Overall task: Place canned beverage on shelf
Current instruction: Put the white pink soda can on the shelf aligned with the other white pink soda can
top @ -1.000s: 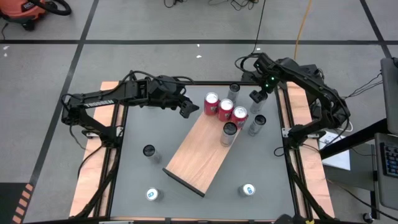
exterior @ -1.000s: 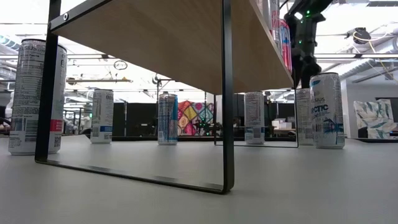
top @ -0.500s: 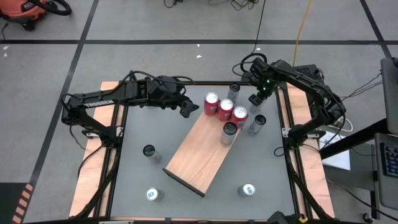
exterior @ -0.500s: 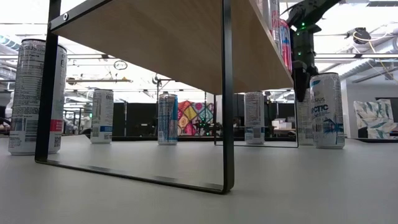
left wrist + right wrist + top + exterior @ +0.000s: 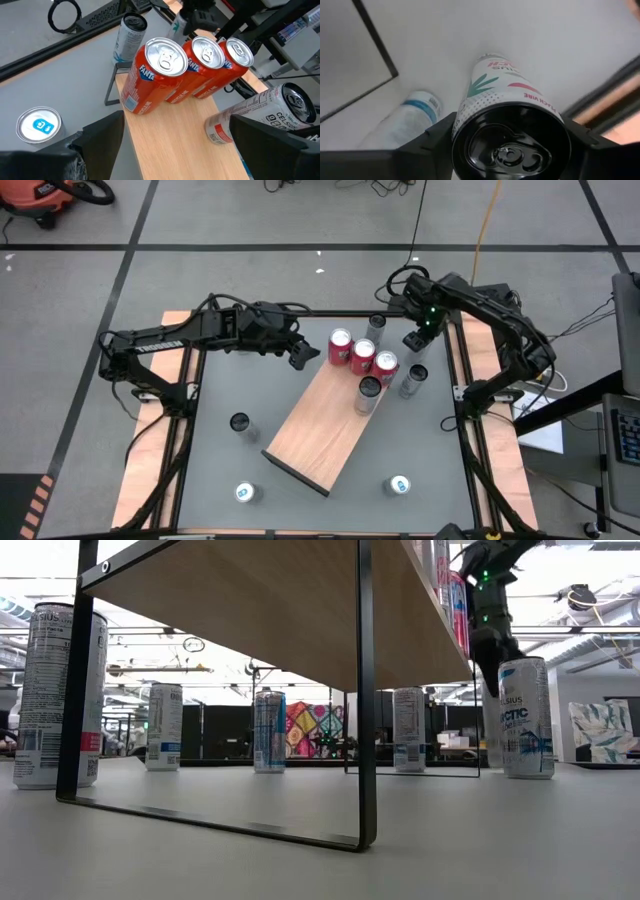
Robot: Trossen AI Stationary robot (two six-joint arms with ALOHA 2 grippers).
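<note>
The shelf (image 5: 320, 425) is a light wooden board on black legs, and the low view sees it from below (image 5: 270, 600). Three red Fanta cans (image 5: 165, 70) and a white Celsius can (image 5: 260, 115) stand on its far end. My right gripper (image 5: 510, 150) points down over a white, black-topped canned beverage (image 5: 510, 100), which stands on the grey table at the far right. In the high view my right gripper (image 5: 412, 340) hides this can. My left gripper (image 5: 297, 352) hangs open just left of the red cans, and nothing is between its fingers. My right gripper has one finger (image 5: 432, 142) on each side of the can's upper wall (image 5: 462, 117), just under the black rim. The fingers come from above, pointing down along the can. The can stands upright with its base on the table.
More cans stand on the table: one (image 5: 377, 325) near the far edge, a dark-topped one (image 5: 415, 377) beside the shelf, one (image 5: 239, 423) left of the shelf, two at the near edge (image 5: 245, 493) (image 5: 399, 485). The black table frame (image 5: 463, 380) runs close to my right gripper.
My right gripper has tipped to point straight down and sunk slightly over the far-right can. Its fingers have drawn in around the can's top. The can has stayed in place.
</note>
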